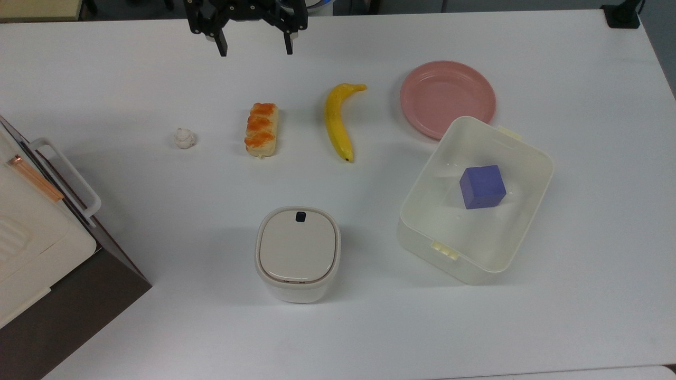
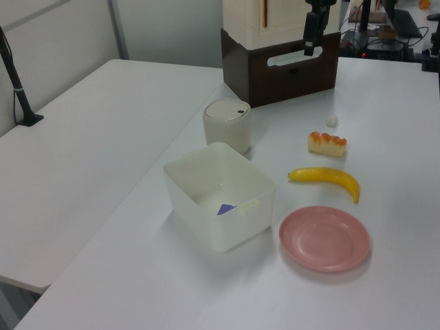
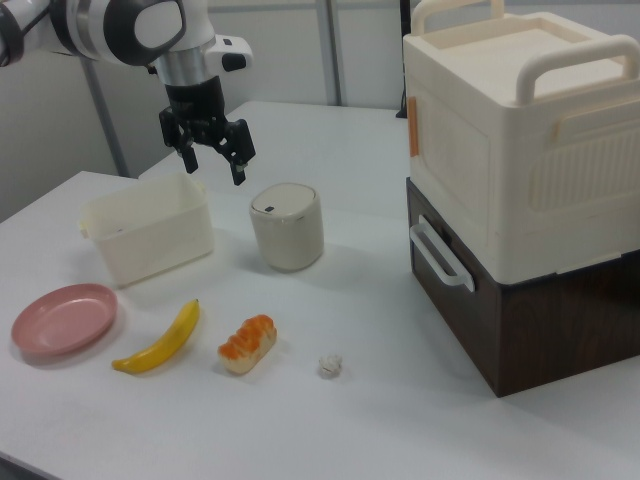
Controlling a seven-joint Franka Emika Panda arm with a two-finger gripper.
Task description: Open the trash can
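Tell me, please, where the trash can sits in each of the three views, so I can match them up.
Top view: trash can at lower centre.
Left view: trash can above centre, behind the tub.
Right view: trash can at centre, on the right view's right of the tub.
Shared landmark: the tub beside it.

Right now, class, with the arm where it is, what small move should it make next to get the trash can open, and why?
Probably carry the open gripper across the table toward the trash can, stopping above the black button. The lid is shut, and in the top view the gripper hangs at the far edge, beyond the bread and banana.
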